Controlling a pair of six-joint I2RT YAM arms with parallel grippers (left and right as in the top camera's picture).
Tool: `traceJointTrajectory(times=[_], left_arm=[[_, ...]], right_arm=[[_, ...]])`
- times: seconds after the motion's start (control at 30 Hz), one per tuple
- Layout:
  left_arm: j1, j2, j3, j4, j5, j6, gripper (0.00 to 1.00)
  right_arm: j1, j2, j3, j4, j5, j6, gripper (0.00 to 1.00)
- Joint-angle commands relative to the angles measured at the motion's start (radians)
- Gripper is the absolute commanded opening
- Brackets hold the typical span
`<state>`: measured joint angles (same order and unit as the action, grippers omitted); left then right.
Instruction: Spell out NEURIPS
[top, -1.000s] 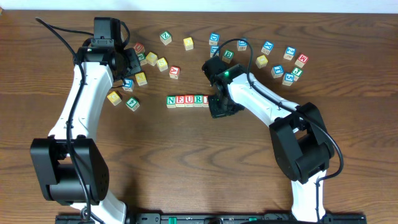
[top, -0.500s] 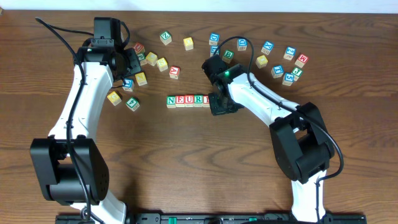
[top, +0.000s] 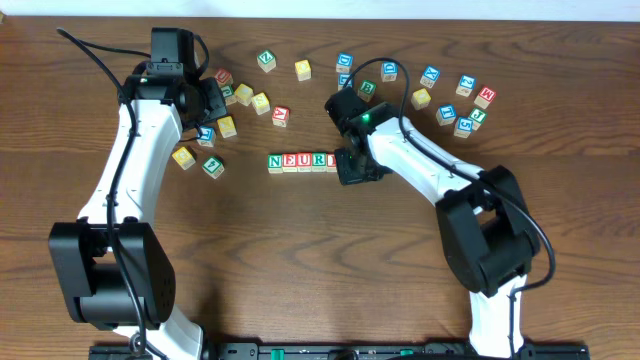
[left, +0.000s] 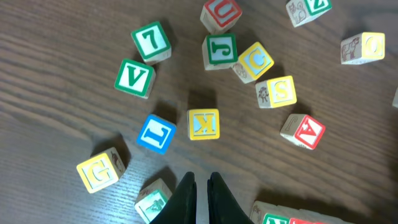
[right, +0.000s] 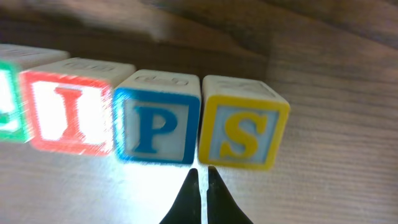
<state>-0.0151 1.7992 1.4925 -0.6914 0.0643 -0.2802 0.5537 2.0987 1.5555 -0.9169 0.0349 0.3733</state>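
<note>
P cube (right: 158, 122) stands just beside S cube (right: 244, 126)
Right end effector (right: 200, 173) and left end effector (left: 200, 182) are both narrow, holding nothing.

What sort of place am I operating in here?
Probably a robotics test bench rather than a home or shop: a wood-grain table, a left arm and right arm mounted at its near edge, and toy alphabet cubes scattered around a spelled row.
</note>
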Motion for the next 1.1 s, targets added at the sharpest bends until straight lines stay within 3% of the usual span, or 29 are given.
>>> traceJointTrajectory(times=[0.0, 0.13, 0.33, 0.53, 0.87, 1.07], left_arm=[[0.003, 0.010, -0.006, -0.029, -0.016, -0.017, 0.09], [-0.013, 0.011, -0.011, -0.066, -0.011, -0.051, 0.08], [-0.059, 0.012, -0.050, -0.059, 0.003, -0.075, 0.08], [-0.113, 0.040, -0.088, -0.056, 0.006, -0.100, 0.08], [-0.129, 0.144, -0.088, -0.054, 0.008, -0.122, 0.08], [-0.136, 0.162, -0.088, -0.027, 0.092, -0.103, 0.08]], right_arm=[[-0.012, -0.116, 0.010, -0.006, -0.015, -0.007, 0.01], [-0.061, -0.185, 0.010, 0.002, 0.006, 0.016, 0.02], [-0.149, -0.167, -0.006, 0.016, 0.006, 0.034, 0.06], [-0.228, -0.135, -0.006, 0.016, -0.050, 0.029, 0.04], [-0.238, -0.127, -0.007, 0.019, -0.052, 0.029, 0.05], [-0.238, -0.127, -0.007, 0.031, -0.052, 0.030, 0.05]])
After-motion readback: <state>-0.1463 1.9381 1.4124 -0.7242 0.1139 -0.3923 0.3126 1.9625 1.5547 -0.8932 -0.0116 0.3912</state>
